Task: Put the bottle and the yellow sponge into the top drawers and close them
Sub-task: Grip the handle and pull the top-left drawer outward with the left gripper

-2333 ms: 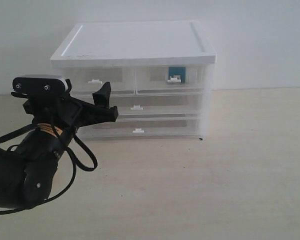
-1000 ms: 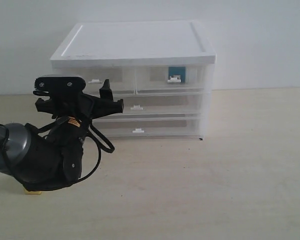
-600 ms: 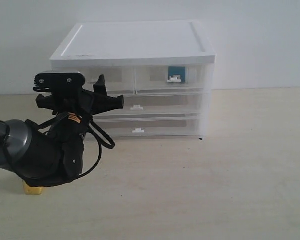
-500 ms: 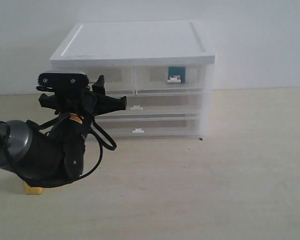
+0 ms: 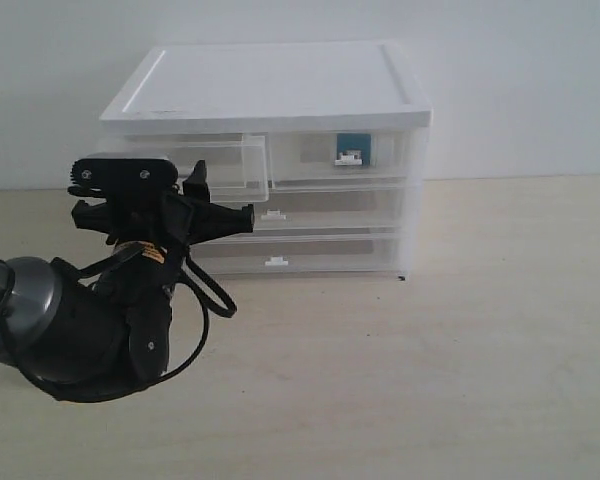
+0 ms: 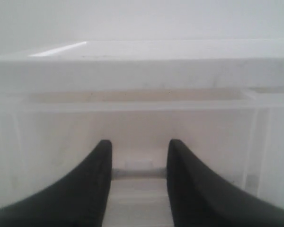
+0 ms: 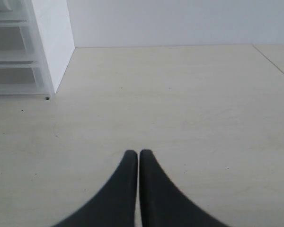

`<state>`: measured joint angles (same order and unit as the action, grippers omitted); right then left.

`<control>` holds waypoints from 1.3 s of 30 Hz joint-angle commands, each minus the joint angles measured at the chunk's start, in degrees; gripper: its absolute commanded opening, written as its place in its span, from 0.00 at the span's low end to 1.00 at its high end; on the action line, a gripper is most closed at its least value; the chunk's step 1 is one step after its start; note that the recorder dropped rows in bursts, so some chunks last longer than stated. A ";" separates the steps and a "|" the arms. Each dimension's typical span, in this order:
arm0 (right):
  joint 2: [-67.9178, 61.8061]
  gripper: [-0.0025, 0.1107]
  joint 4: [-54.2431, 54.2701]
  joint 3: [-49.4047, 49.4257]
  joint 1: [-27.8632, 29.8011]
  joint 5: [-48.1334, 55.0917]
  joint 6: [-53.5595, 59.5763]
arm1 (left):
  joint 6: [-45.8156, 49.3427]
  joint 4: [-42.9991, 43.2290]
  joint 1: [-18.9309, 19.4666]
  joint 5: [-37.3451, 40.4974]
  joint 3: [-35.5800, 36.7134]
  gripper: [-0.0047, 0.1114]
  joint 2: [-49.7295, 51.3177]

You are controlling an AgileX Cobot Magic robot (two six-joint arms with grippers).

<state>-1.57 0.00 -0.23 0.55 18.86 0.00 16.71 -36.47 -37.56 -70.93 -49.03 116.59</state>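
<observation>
Cabinet (image 5: 270, 85): unmoved on the table (image 5: 430, 330), both full-width lower drawers shut. Top-left drawer (image 5: 220, 165): now drawn partly out of its bay, its translucent front standing forward of the cabinet face. This is the change of note, and it opens the compartment the yellow sponge appears intended for. Top-right drawer (image 5: 325, 170): shut, with the bottle (image 5: 353, 148) inside it, its teal label showing through the front just behind that drawer's tab, so that half of the task reads as finished. Left arm (image 5: 90, 320): low in front of the cabinet's left side. Left gripper (image 6: 138, 151): clenched on the pull tab (image 6: 139, 165) of the top-left drawer, one finger either side of it. Right gripper (image 7: 135, 156): fingers pressed together, holding nothing, over bare table well to the side of the cabinet. Yellow sponge: not visible in any present view, presumably hidden behind the left arm. Against the frames of a second and half a second ago, the drawer was flush and the gripper was still closing on the tab, and a yellow corner showed on the table under the arm — that spot is now covered.
</observation>
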 commanded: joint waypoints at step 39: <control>0.36 0.02 0.00 0.23 -0.05 -0.41 0.00 | 30.80 -35.71 -20.83 11.14 10.78 0.74 -19.90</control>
<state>-1.57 0.00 -0.23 0.55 18.86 0.00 40.45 -66.49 -55.67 -64.56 -38.39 99.29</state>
